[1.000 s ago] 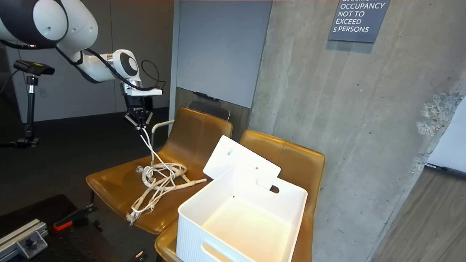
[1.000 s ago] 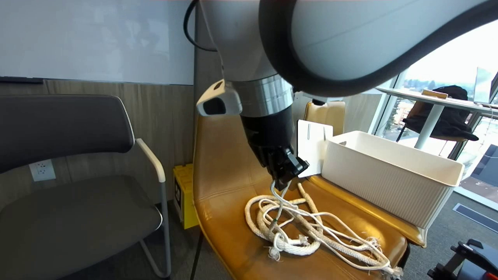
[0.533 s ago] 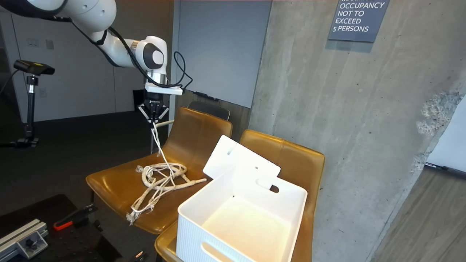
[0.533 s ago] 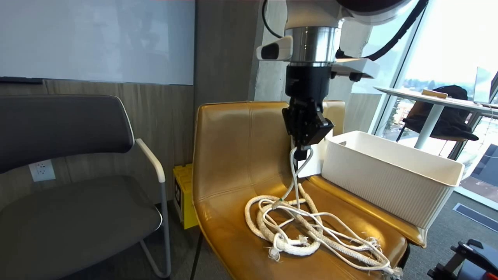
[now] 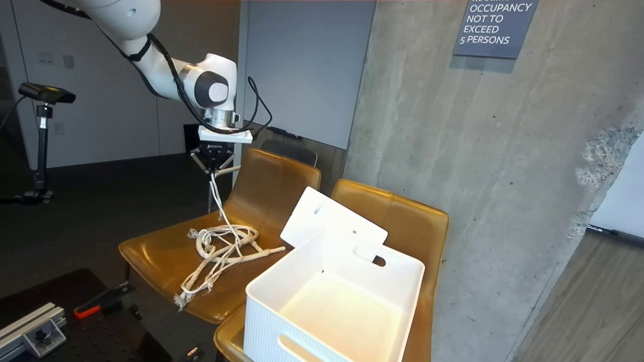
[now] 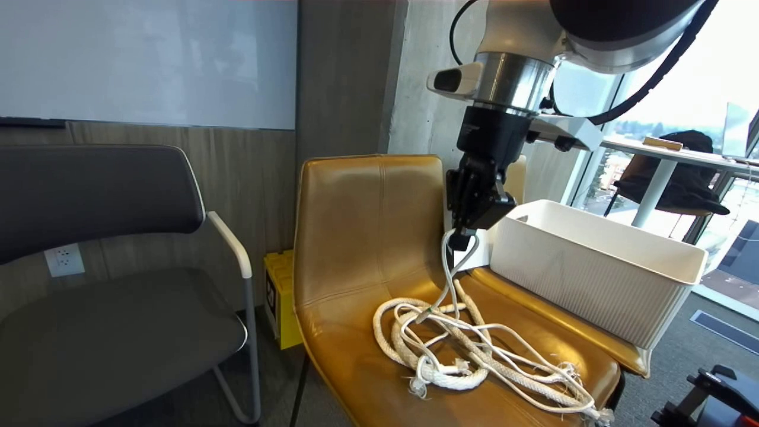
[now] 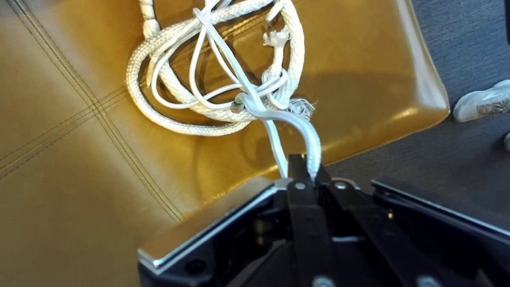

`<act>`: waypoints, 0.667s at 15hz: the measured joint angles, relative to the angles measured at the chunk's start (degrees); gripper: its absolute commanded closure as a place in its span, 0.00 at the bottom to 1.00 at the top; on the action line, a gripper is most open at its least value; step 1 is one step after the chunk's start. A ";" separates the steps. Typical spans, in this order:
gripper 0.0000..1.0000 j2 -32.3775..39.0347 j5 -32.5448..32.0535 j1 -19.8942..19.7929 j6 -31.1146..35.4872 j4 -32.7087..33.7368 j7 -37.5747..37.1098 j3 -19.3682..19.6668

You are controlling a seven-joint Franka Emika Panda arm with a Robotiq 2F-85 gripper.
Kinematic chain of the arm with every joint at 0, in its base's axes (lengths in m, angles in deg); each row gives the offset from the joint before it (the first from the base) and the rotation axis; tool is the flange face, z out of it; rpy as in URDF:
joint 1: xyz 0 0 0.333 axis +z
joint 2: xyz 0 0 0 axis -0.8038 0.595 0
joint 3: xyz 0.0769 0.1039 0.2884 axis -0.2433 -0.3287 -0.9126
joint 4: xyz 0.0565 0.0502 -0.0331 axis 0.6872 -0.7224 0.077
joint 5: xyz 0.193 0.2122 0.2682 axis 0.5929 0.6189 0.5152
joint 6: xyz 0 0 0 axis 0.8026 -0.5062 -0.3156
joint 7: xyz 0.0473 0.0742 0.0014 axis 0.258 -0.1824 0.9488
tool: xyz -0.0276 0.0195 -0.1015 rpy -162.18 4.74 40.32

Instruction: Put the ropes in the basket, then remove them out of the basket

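One loop (image 7: 312,141) of the ropes (image 6: 453,379) pinched between your fingers (image 7: 295,162), above the brown chair (image 6: 362,356).
You have open air under the gripper (image 6: 461,238), and bare leather (image 6: 344,308) between the ropes and the backrest (image 6: 362,231). The white bin (image 6: 584,284) stands mouth-up on the next chair (image 5: 397,216), just past the side edge of the seat (image 6: 347,332). The rest lies on the seat, long axis toward its front edge, frayed ends (image 6: 598,414) there; one thick end (image 6: 466,301) points toward the rear corner nearest the bin.
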 measured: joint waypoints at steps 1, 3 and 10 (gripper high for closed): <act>0.99 -0.65 -1.21 0.14 1.21 -1.08 -0.91 0.06; 0.71 -1.78 -4.43 0.26 2.95 -2.55 -3.43 0.29; 0.27 -2.52 -8.69 -0.28 3.17 -3.01 -7.34 1.08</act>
